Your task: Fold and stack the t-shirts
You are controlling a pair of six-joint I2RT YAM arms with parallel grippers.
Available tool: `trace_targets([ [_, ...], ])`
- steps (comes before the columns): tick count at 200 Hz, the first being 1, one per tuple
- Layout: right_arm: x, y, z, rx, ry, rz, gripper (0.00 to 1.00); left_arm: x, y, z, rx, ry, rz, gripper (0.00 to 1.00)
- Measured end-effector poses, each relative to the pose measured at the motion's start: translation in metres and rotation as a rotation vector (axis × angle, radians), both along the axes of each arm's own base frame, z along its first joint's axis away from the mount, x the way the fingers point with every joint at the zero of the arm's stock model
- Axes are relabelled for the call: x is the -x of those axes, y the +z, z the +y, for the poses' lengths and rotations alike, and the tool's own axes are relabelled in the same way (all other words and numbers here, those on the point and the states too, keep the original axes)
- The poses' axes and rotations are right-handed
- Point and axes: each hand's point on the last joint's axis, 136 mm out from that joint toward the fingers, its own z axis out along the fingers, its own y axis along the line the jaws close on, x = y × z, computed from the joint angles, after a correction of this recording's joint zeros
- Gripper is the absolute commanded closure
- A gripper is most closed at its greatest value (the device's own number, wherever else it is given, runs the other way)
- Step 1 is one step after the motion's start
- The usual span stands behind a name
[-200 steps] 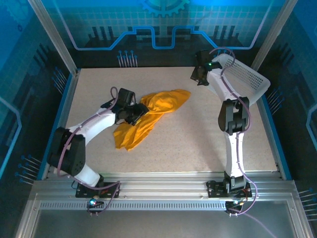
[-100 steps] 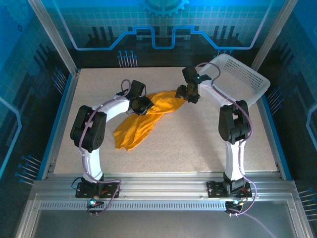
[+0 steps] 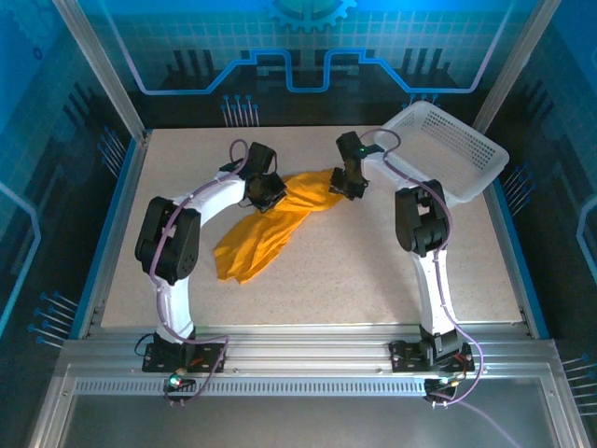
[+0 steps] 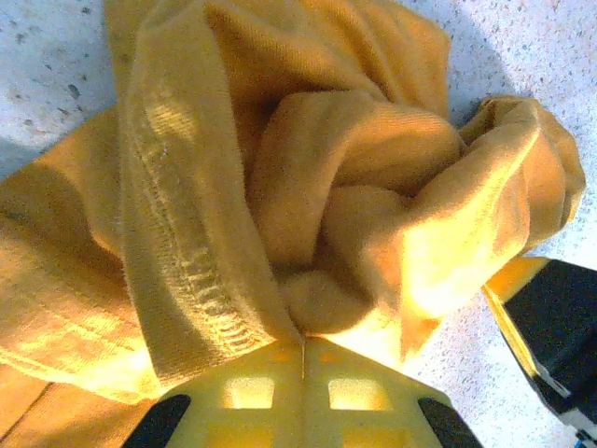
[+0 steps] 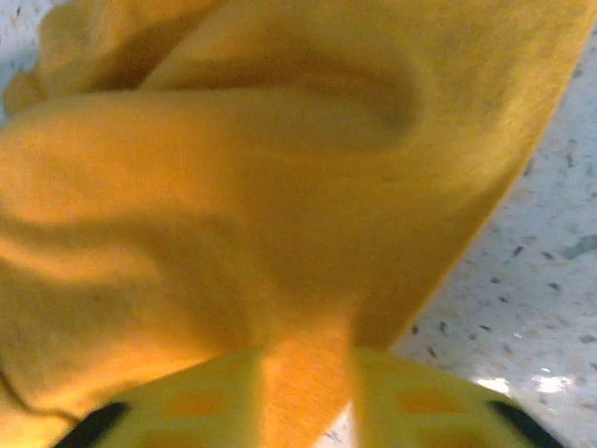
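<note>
Looking at the t-shirt [image 3: 266, 233], crumpled on the table [image 3: 373, 271] left of centre and slanting lengthwise from far right to near left. Pinching a bunched fold on its far-left side with the left tool [image 3: 266, 194], pressed together on cloth. Closing on the far-right tip with the right tool [image 3: 347, 182] (cloth not yet caught between both pads). Nearly gripped across the far end, loose tail trailing nearward; probably set for lifting and spreading apart.

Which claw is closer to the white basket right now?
Right. The right claw is at the t-shirt's end nearest the white basket; the left claw is farther away, across the shirt's bunched upper part.
</note>
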Motion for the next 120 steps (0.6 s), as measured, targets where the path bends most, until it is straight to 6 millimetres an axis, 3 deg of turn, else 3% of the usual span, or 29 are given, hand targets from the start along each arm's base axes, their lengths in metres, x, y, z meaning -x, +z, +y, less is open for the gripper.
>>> trace_targets([
  [9, -0.001, 0.0, 0.001, -0.005, -0.008, -0.002, 1.0, 0.0, 0.005, 0.0, -0.002, -0.007, -0.012, 1.0],
  [35, -0.009, 0.009, 0.003, -0.024, -0.03, -0.039, 1.0, -0.007, 0.029, -0.002, 0.01, -0.016, -0.061, 1.0],
  [54, -0.014, 0.027, 0.003, -0.038, -0.038, -0.08, 1.0, -0.017, 0.051, -0.004, 0.023, -0.027, -0.116, 1.0],
  [84, -0.021, 0.077, 0.002, -0.079, -0.058, -0.179, 1.0, -0.027, 0.082, -0.003, 0.052, -0.026, -0.182, 1.0],
  [120, -0.028, 0.146, -0.013, -0.142, -0.089, -0.313, 0.97, -0.045, 0.126, -0.004, 0.116, -0.031, -0.275, 1.0],
])
